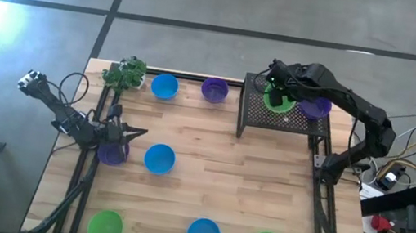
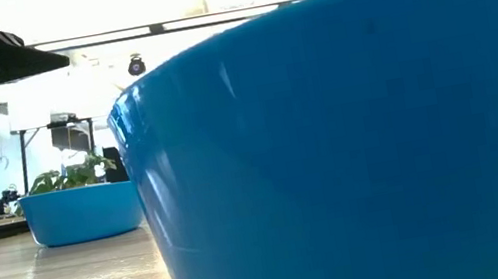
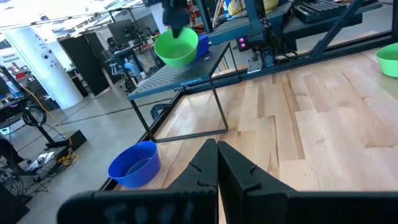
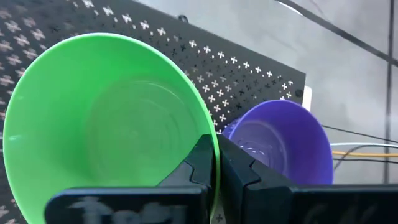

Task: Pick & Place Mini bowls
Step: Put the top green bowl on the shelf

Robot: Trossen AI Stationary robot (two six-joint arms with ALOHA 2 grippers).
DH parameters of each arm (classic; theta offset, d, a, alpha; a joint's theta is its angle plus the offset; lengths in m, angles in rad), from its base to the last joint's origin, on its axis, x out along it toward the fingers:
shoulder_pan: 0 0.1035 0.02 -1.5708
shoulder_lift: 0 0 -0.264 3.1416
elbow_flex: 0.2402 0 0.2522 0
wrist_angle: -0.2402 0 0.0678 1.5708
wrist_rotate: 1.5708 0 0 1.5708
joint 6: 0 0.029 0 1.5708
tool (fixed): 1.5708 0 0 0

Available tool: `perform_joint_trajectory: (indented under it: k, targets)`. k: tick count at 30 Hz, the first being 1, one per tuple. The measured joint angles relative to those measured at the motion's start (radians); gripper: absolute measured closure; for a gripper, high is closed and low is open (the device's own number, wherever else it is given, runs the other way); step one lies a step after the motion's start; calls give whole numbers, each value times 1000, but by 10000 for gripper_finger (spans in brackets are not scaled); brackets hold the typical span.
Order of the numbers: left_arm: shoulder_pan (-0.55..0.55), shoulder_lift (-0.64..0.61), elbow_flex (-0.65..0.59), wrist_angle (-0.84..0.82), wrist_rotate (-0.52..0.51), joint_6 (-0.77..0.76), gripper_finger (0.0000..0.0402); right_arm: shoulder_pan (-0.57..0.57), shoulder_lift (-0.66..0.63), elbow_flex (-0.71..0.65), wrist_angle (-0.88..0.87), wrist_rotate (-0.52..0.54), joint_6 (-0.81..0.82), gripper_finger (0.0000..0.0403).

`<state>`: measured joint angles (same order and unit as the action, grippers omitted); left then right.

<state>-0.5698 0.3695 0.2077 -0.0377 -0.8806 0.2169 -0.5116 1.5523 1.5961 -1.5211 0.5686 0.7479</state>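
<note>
Nine mini bowls (image 1: 159,159): three blue, three green, three purple; one plant (image 1: 124,73).

green bowl (image 1: 279,100) tilted on rack w/ purple bowl (image 1: 316,108), others on table

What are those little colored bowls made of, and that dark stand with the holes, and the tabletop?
The green bowl and purple bowl look like thin glossy plastic: smooth, shiny, light glowing through the walls. The stand seems to be dark matte sheet metal, punched with small cross-shaped holes, on thin rod legs. The table looks like pale wood planks with visible grain, probably lightly sealed.
</note>
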Motion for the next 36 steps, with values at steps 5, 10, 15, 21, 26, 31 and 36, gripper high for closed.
perform_joint_trajectory:
  k: [5, 10, 15, 21, 26, 31, 36]
  targets:
    - [0, 0, 0, 0, 0, 0, 402, -3, 31, -1, 1, 1, -30, 394]
    - [0, 0, 0, 0, 0, -1, 402, -6, 35, -1, -7, 0, 0, 394]
    - [0, 0, 0, 0, 0, -5, 402, -6, 34, -1, -11, 1, 5, 394]
    - [0, 0, 0, 0, 0, -5, 402, -6, 34, -1, -12, 2, 5, 392]
    - [0, 0, 0, 0, 0, -6, 402, -6, 34, -1, -13, 3, -1, 370]
    - [0, 0, 0, 0, 0, -7, 402, -6, 34, -1, -13, 10, 1, 344]
    - [0, 0, 0, 0, 1, -7, 402, -6, 34, -1, -11, 11, 2, 322]
